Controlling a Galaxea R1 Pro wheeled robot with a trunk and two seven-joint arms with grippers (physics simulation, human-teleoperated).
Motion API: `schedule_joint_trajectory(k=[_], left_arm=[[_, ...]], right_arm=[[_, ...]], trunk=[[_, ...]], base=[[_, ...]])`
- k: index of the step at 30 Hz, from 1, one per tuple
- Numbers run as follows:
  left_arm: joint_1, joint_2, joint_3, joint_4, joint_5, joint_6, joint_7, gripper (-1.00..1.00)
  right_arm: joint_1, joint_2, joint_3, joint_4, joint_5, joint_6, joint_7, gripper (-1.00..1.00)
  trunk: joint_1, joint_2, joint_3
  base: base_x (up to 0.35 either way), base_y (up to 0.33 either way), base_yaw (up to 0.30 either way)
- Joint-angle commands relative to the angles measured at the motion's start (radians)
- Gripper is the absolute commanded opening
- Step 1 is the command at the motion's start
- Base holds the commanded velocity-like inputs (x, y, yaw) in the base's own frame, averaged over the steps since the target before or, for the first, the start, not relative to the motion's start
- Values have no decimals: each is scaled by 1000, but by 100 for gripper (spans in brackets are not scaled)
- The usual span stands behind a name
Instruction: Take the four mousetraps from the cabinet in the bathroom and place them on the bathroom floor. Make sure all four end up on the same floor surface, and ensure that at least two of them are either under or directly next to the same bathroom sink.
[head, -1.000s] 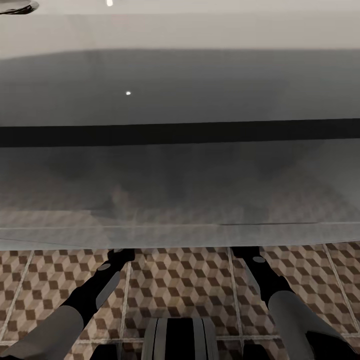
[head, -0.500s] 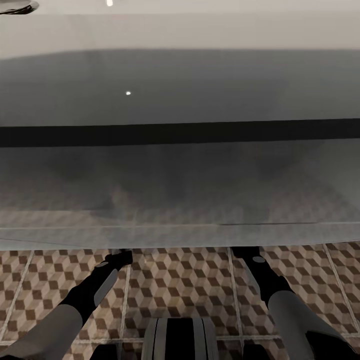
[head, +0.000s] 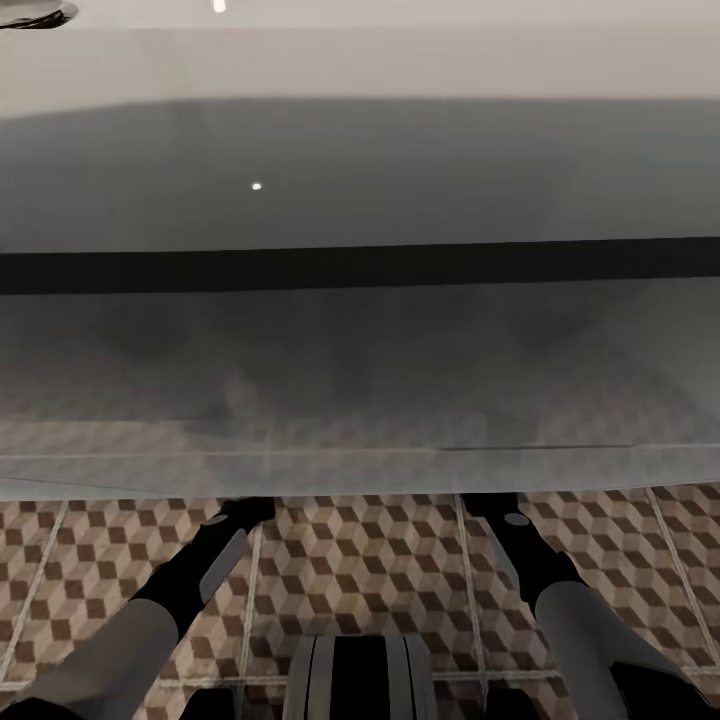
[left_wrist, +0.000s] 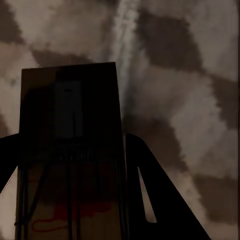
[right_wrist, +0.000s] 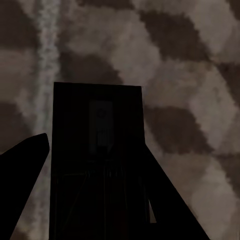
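The left wrist view looks down on a mousetrap (left_wrist: 70, 110), a flat wooden board with dark wire, held between the fingers of my left gripper (left_wrist: 70, 147) close above the bathroom floor (left_wrist: 190, 100). My right gripper (right_wrist: 95, 155) is shut on a second mousetrap (right_wrist: 97, 115), dark in shadow, just over the cube-patterned tiles (right_wrist: 190, 75). In the head view both forearms, left (head: 200, 570) and right (head: 530, 560), reach forward under the glossy white sink (head: 360, 170), whose rim hides the hands.
The sink's wide rounded front overhangs the space ahead, with a dark band (head: 360, 265) across it. Patterned floor tiles (head: 370, 560) with pale grout lines lie between my arms. My base (head: 360, 680) sits at the lower edge.
My left forearm has shifted slightly sideways and forward. The right arm and the sink have stayed where they were.
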Motion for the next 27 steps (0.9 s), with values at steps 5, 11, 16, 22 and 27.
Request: schedule_joint_trajectory(k=[5,11,16,22,27], left_arm=[[-8,3,-7,-2,6,0,10,-100],[-10,5,-6,-2,6,-1,10,-100],[-10,3,-6,-1,6,-1,10,-100],[-10,0,-6,-1,6,-1,10,-100],[-10,-1,-6,0,6,-1,9,-100]], right_arm=[[0,1,-4,0,10,-1,1,-100],[0,1,-3,0,10,-1,1,-100],[0,1,-3,0,10,-1,1,-100],[0,1,-3,-3,9,-1,1,-100],[0,1,-3,-4,0,-1,1,-100]], trunk=[[0,0,-1],[0,0,-1],[0,0,-1],[0,0,-1],[0,0,-1]], base=[[0,0,0],[0,0,0],[0,0,0],[0,0,0],[0,0,0]])
